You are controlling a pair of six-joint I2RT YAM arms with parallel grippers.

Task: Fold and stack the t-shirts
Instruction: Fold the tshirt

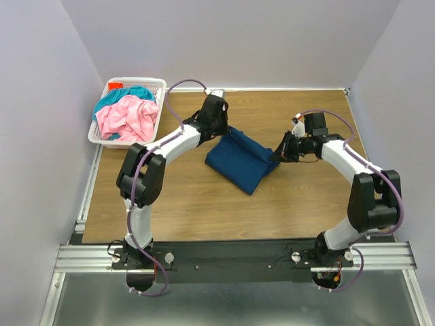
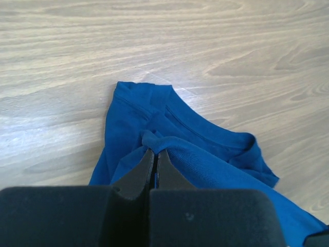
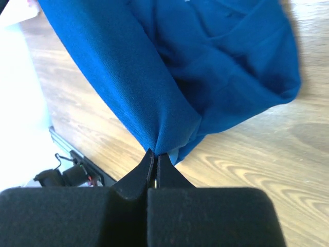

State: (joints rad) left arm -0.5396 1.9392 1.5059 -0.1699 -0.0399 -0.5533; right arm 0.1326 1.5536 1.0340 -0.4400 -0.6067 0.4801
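The dark blue t-shirt [image 1: 243, 160] hangs between both grippers over the middle of the table, its lower part resting on the wood. Its print is hidden. My left gripper [image 1: 223, 129] is shut on the shirt's upper left corner; in the left wrist view the gripper [image 2: 156, 151] pinches a fold of the blue cloth [image 2: 205, 154]. My right gripper [image 1: 277, 153] is shut on the right corner; in the right wrist view the gripper [image 3: 156, 153] pinches bunched blue cloth [image 3: 169, 77] held above the table. The pink t-shirt [image 1: 129, 119] and the teal t-shirt [image 1: 129, 93] lie crumpled in the basket.
A white plastic lattice basket [image 1: 157, 85] stands at the back left corner of the wooden table [image 1: 204, 204]. A small red thing [image 1: 114, 85] shows in its far corner. Grey walls close in the back and sides. A metal rail [image 1: 231, 257] runs along the near edge.
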